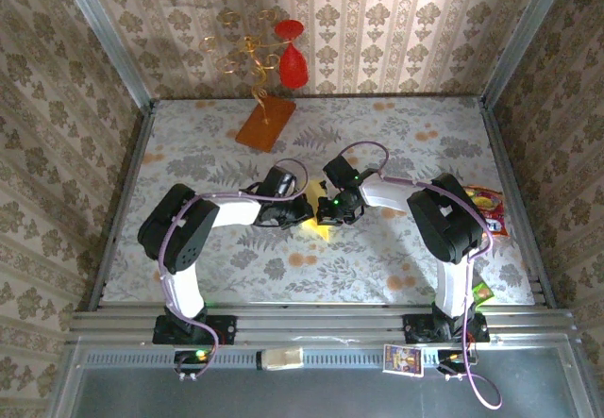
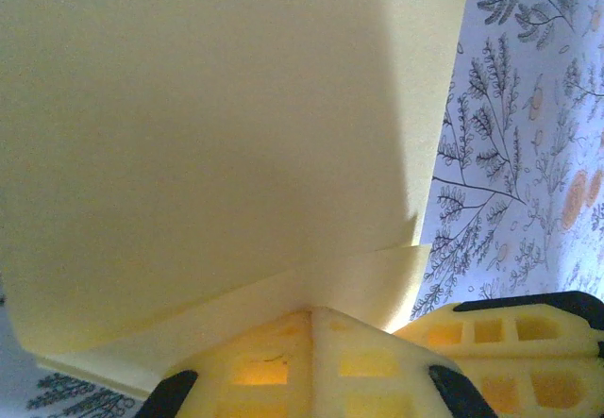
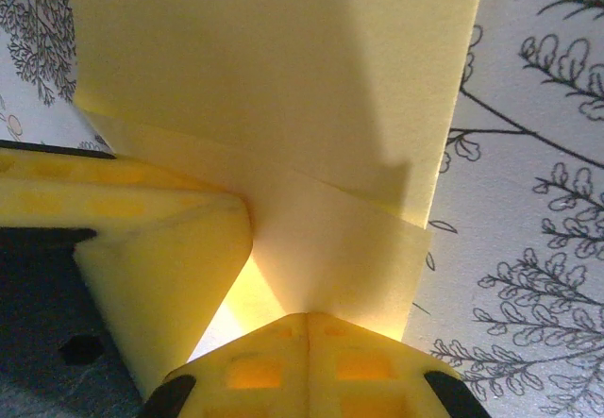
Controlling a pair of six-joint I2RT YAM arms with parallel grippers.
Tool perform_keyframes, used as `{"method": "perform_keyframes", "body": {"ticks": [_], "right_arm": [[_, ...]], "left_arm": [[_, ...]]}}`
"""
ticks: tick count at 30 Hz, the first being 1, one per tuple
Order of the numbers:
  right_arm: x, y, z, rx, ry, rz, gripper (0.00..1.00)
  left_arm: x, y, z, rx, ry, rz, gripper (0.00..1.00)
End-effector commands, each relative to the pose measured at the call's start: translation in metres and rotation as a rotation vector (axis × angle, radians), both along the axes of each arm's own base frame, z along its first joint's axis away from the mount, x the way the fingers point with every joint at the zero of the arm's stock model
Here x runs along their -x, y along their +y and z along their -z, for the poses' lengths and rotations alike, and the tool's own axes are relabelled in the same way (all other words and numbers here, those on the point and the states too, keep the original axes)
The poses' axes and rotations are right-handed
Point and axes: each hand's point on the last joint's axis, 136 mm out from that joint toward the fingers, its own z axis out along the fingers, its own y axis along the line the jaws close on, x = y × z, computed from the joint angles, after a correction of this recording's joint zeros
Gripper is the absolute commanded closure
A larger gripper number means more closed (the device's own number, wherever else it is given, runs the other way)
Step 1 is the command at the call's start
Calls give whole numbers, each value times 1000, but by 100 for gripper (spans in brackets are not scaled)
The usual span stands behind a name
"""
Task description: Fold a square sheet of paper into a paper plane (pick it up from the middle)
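Jaws on our left gripper (image 2: 311, 318) are clamped on the square sheet of paper (image 1: 320, 228), already creased, on the near side of the orange-brown slab (image 1: 265, 122). Our right gripper (image 3: 308, 321) pinches it too. We reckon it's light, floppy and tears easily, so grip by the fold.

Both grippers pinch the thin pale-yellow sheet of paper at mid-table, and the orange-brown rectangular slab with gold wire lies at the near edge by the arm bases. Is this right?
Not quite. The orange-brown rectangular slab lies at the far side of the table, not the near edge; the top external view shows it. The rest holds.
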Motion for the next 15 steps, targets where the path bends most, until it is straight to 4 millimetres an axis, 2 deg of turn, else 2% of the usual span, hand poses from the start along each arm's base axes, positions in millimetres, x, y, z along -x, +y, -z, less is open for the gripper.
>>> {"method": "perform_keyframes", "body": {"ticks": [1,9,15], "right_arm": [[37,-46,54,233,139,23,97],[47,-61,64,282,157,25,98],[43,-60,62,280,148,24,98]], "left_arm": [[-2,37,31,-103,24,-101,93],[-27,67,27,-96,-44,-166,89],[-41,81,24,-107,-54,-165,89]]}}
